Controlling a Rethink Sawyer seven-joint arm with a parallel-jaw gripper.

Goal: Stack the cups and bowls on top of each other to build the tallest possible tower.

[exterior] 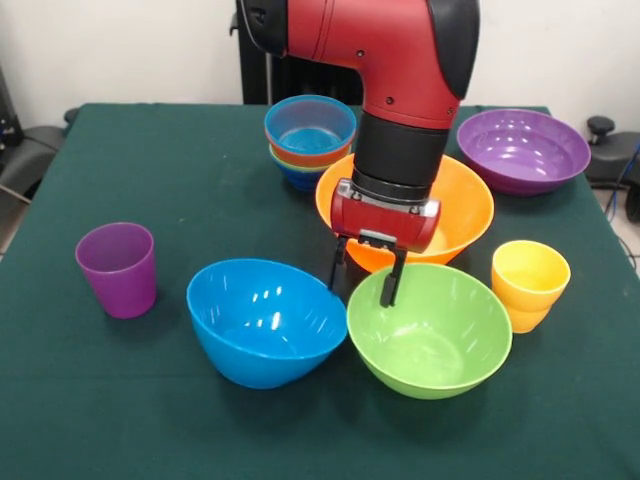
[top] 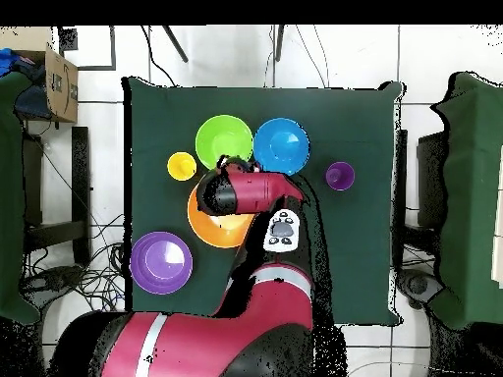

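Observation:
My gripper is open and empty. It hangs over the far rim of the large green bowl, one finger inside the rim and one outside, just in front of the large orange bowl. The large blue bowl tilts to the left of the green one. A pile of small nested bowls, light blue on top, then red-orange and dark blue, stands behind the arm. The wide purple bowl is at the far right. The purple cup stands at the left and the yellow cup at the right.
Everything stands on a dark green table. Overhead, the arm covers the small-bowl pile and part of the orange bowl; the green bowl, blue bowl, yellow cup, purple cup and purple bowl show.

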